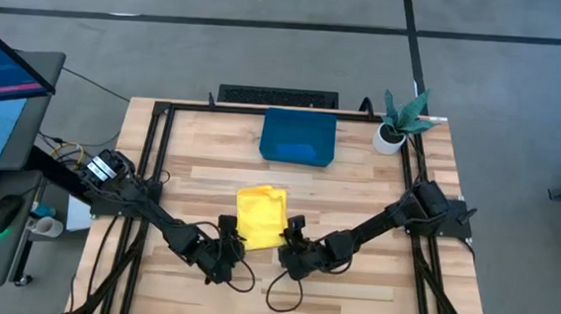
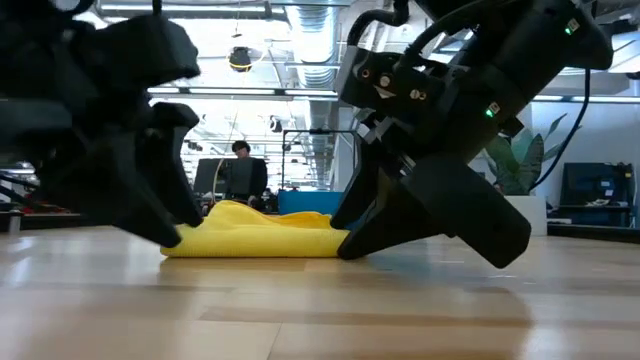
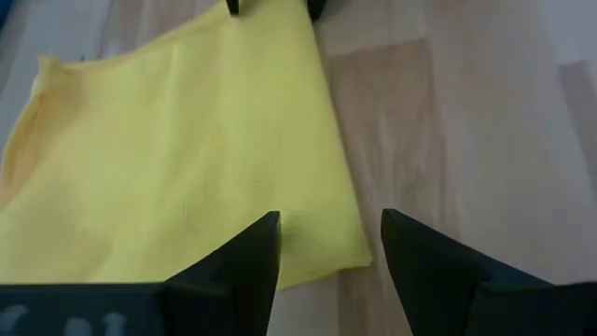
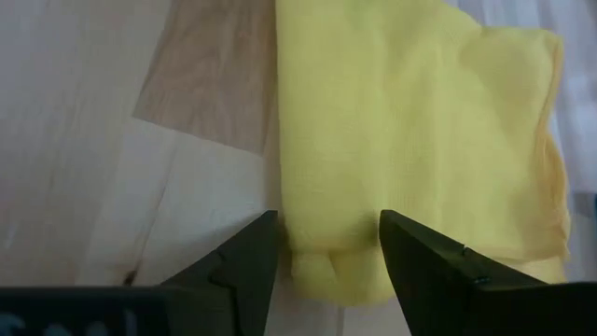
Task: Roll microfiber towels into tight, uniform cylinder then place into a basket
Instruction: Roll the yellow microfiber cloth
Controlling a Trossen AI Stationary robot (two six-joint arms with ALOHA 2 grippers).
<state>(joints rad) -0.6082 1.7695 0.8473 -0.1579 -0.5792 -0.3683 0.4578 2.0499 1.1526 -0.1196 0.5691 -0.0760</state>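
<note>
1. The yellow microfiber towel (image 1: 260,216) lies folded on the wooden table (image 1: 377,193), roughly a rectangle, its long axis running from the front edge of the table toward the basket (image 1: 299,137) at the back.
2. The left gripper (image 1: 227,234) sits low at the towel's near left corner; in its wrist view the two dark fingers (image 3: 244,264) stand apart with the towel's corner edge (image 3: 187,159) lying between and just ahead of them, nothing clamped.
3. The right gripper (image 1: 293,235) is down at the near right corner; its fingers (image 4: 241,266) are also spread, and a narrow end of the yellow cloth (image 4: 410,121) reaches into the gap between them, loose, not pinched.
4. From table height the towel (image 2: 265,232) is a low, slightly humped yellow band spanning between the two dark grippers, flat on the wood.
5. The teal-blue basket stands well apart, beyond the towel's far end, with something blue inside; whether that is the other towel I cannot tell.
6. A small white pot with a green plant (image 1: 399,121) sits beside the basket at the back right corner.
</note>
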